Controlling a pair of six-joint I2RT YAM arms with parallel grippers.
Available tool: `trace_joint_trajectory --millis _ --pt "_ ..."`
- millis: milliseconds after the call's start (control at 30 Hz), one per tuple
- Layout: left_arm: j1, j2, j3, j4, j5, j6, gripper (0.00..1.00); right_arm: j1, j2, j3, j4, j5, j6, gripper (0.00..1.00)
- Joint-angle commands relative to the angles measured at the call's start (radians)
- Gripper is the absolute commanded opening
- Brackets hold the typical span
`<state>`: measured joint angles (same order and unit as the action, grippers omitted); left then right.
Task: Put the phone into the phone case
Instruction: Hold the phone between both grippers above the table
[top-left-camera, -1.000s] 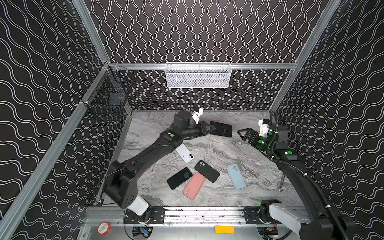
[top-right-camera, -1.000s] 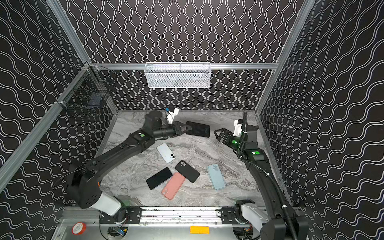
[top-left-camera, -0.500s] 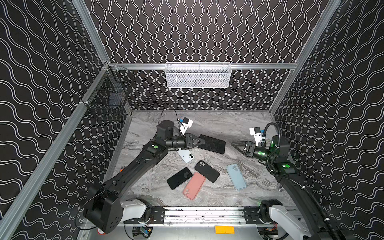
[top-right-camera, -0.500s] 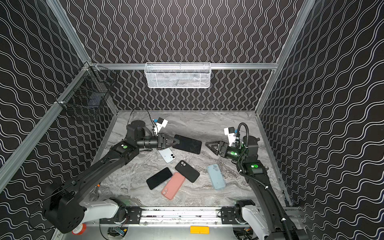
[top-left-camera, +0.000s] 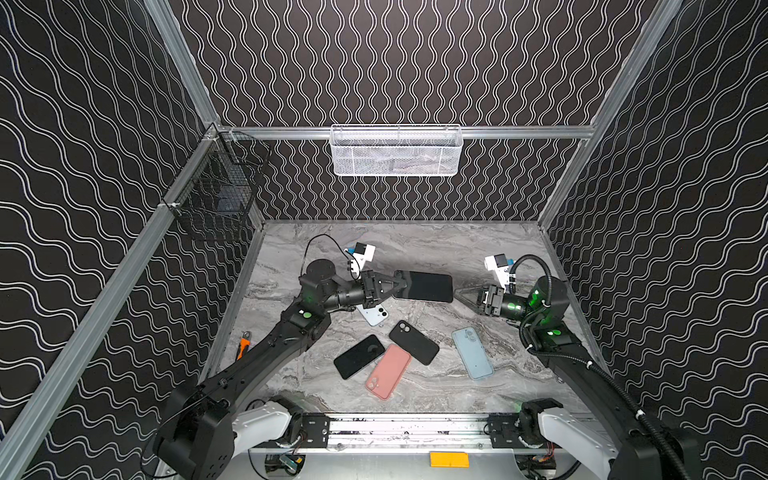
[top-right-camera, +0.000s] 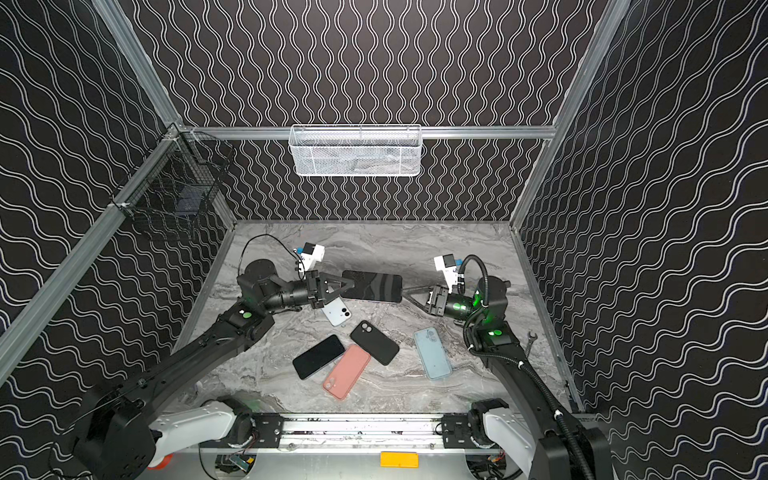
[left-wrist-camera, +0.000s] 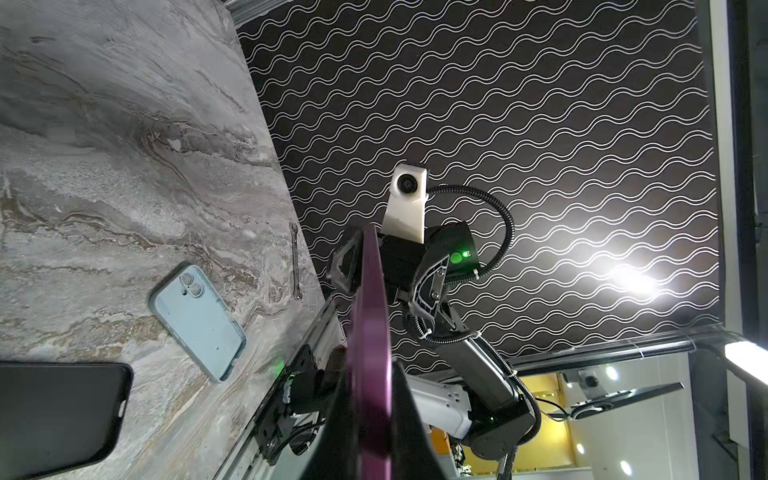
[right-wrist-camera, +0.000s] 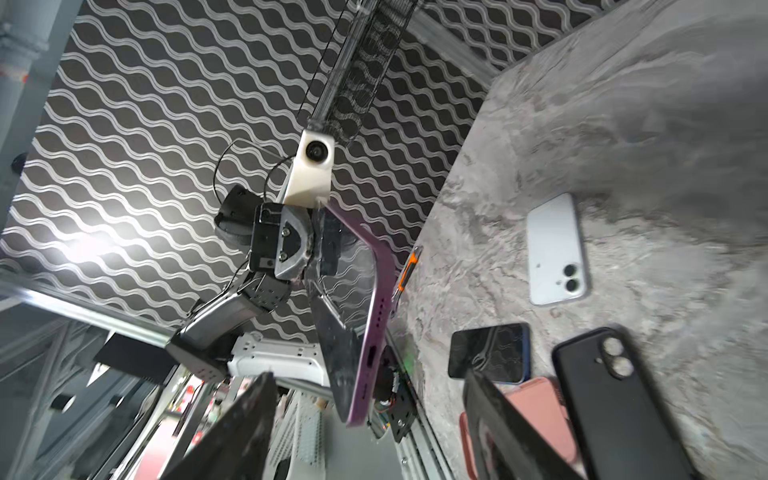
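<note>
Three phones: purple phone (top-left-camera: 432, 286) clamped in the left claw (top-left-camera: 405, 284) mid-frame, white phone (top-left-camera: 376, 316) and black phone (top-left-camera: 359, 356) on the bench (top-left-camera: 415, 249). Three cases: black case (top-left-camera: 413, 343), pink case (top-left-camera: 388, 372), blue case (top-left-camera: 473, 353). The right claw (top-left-camera: 457, 293) gapes, empty.

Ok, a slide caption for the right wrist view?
Left gripper holds the purple phone edge-on before the open right gripper.

Five handsets and cases lie on a grey marble-patterned tabletop (top-left-camera: 415, 249): a white phone (top-left-camera: 376, 316), a black phone (top-left-camera: 358, 356) touching a pink case (top-left-camera: 388, 372), a black case (top-left-camera: 414, 343) and a pale blue case (top-left-camera: 473, 354). An orange-handled tool (top-left-camera: 243, 347) and a wrench (left-wrist-camera: 295, 262) sit at opposite edges.
</note>
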<state>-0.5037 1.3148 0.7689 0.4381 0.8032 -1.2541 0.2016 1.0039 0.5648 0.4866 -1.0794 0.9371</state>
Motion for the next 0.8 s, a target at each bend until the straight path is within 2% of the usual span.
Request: trace_joint_trajectory --millis 0,133,300,467,767 --pt "-0.004 -0.005 -0.012 0.111 -0.015 -0.042 0.0 0.036 0.025 0.025 0.11 0.0 0.043 0.67" --pt "-0.007 0.015 -0.02 0.156 -0.012 -0.066 0.0 0.06 0.049 0.037 0.18 0.012 0.084 0.57" --pt "-0.008 0.046 -0.02 0.217 0.011 -0.093 0.0 0.066 0.085 0.002 0.394 0.016 0.218 0.36" --pt "-0.008 0.07 -0.039 0.277 0.019 -0.126 0.0 0.068 0.124 -0.029 0.535 0.01 0.299 0.27" --pt "-0.01 0.109 -0.05 0.335 0.042 -0.134 0.0 0.068 0.124 0.017 0.401 0.001 0.215 0.13"
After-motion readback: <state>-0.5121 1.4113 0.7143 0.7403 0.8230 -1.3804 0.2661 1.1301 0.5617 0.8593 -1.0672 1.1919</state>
